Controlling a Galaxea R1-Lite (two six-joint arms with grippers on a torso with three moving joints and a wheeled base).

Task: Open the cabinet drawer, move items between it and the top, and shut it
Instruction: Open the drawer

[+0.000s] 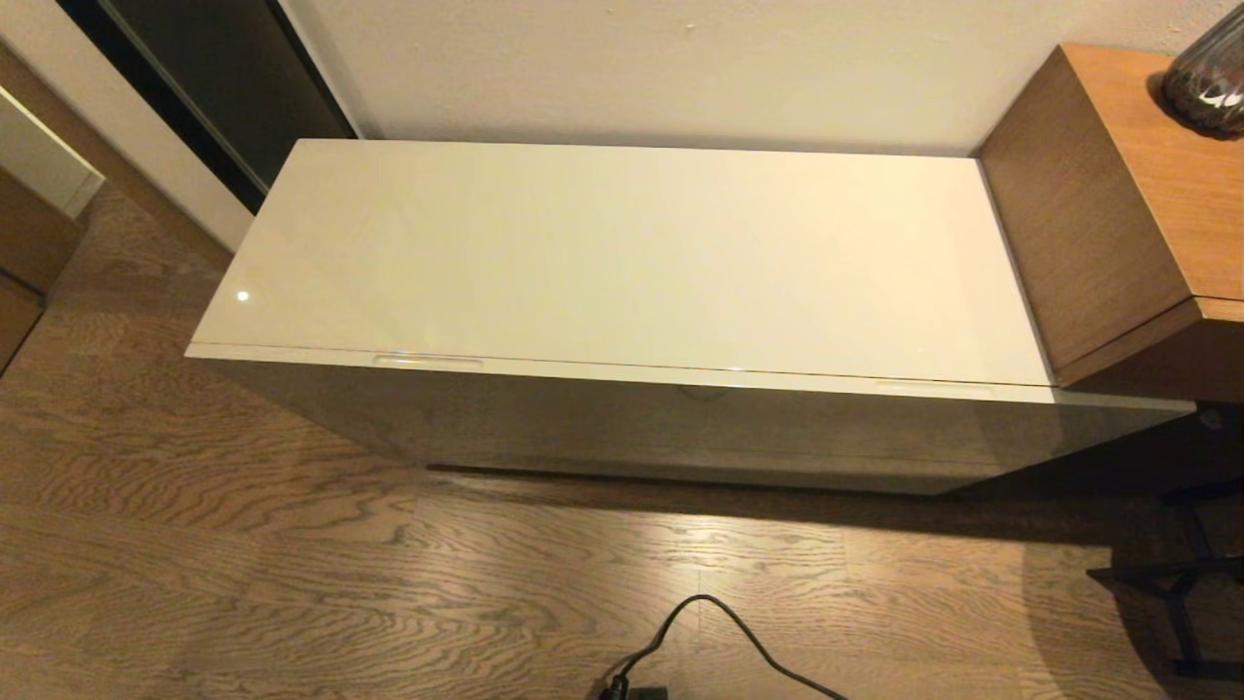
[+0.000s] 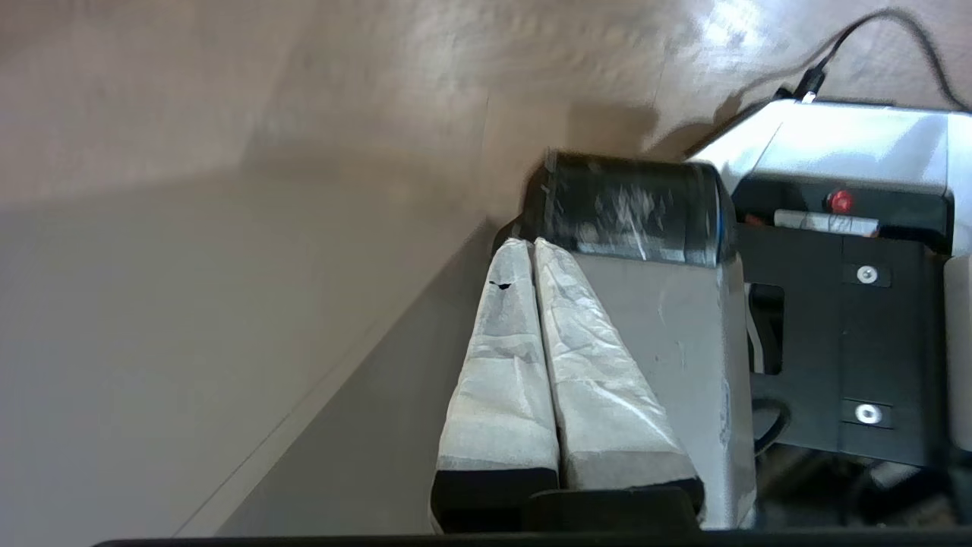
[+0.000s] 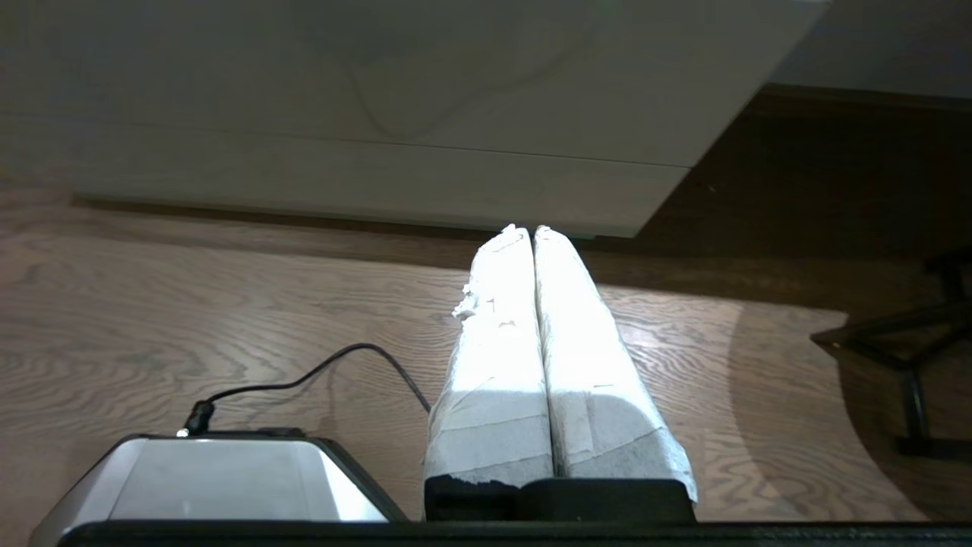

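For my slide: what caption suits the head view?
Long glossy cream-beige cabinet top bare, wide beige-grey drawer shut.

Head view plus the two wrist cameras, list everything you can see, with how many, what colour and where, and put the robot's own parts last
top: one, glossy cream-beige, slab of the low cabinet against the wall, nothing on it.
cabinet drawer: one, glossy beige-grey, under the top, closed, two slim recesses along its front edge.
wooden unit: one, brown, taller, against the cabinet's right end.
dark vase: one, dark glassy, on the wooden unit, only partly in frame.
floor: wood-grain brown, in front of the cabinet.
cable: one, black, on the floor by the robot's base.
robot base: one, silver and black, low on the floor.
left gripper: one, white-wrapped fingers, shut, empty, low beside the base.
right gripper: one, white-wrapped fingers, shut, empty, pointing toward the cabinet front.
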